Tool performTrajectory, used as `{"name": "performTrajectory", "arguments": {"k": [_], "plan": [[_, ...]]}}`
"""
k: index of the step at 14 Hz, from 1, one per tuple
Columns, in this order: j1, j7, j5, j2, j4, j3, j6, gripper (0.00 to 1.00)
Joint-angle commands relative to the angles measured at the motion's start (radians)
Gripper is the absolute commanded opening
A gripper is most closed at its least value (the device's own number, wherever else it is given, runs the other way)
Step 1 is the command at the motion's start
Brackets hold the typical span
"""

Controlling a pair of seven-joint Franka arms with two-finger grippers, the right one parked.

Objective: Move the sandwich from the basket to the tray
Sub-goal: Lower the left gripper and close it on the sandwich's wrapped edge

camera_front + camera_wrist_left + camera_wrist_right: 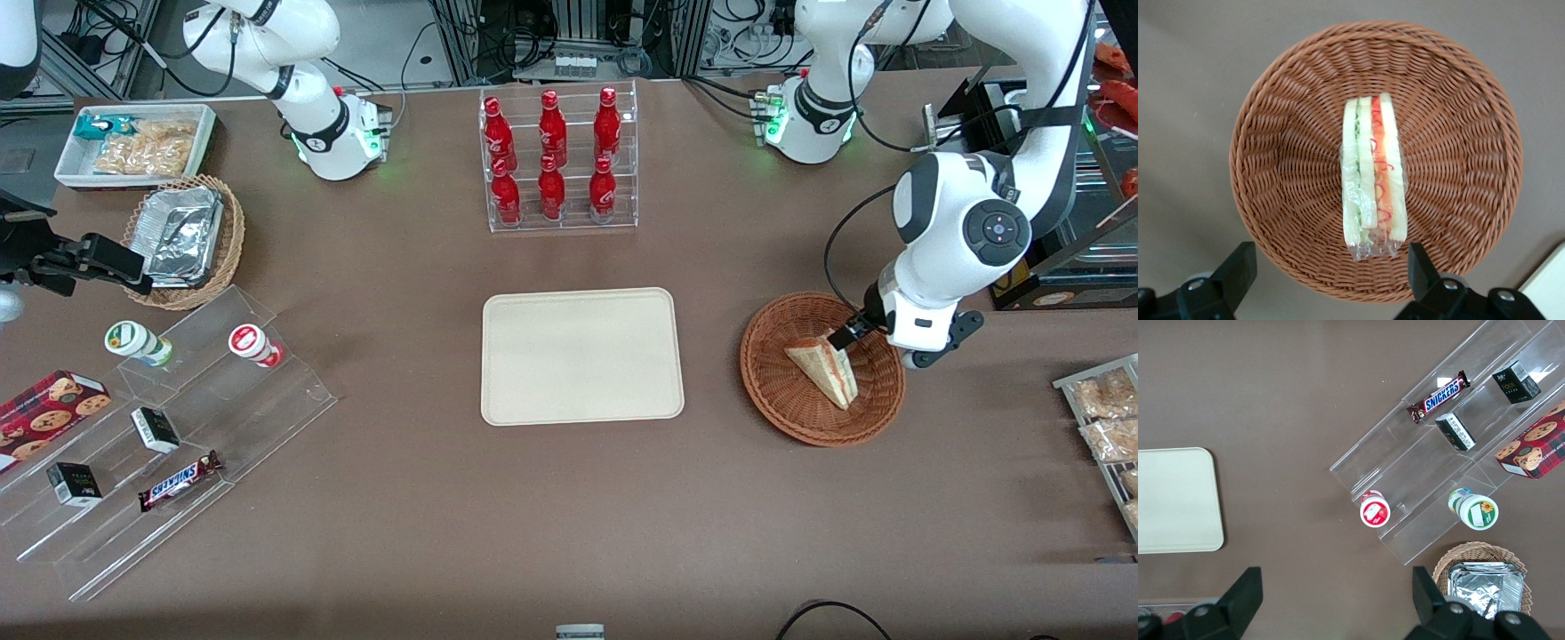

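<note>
My gripper point(1325, 280) is spread wide, hovering over the round reddish-brown wicker basket point(773, 391), holding nothing. Clear-wrapped triangular sandwich wedge point(1373, 177) lies mid-basket, ungrasped. Flat cream rectangular tray point(582, 356) at table centre holds nothing. Grasp, lift, transfer all pending.

Hand point(843, 338) over sandwich point(825, 369), in basket point(773, 391)
</note>
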Motion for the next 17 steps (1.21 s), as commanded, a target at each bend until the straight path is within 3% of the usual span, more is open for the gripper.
{"name": "performTrajectory", "arguments": {"k": [1,4,14,15,16,17], "plan": [[-0.011,-0.139,-0.007,0.005,-0.016,0.006,0.04,1.0],[-0.031,-0.266,-0.007,0.038,-0.016,0.006,0.094,1.0],[-0.043,-0.256,-0.001,0.15,-0.021,0.006,0.215,1.0],[-0.037,-0.233,-0.002,0.15,-0.022,0.006,0.212,0.93],[-0.035,-0.23,-0.005,0.15,-0.022,0.006,0.211,0.77],[-0.035,-0.231,-0.01,0.153,-0.022,0.006,0.209,0.55]]}}
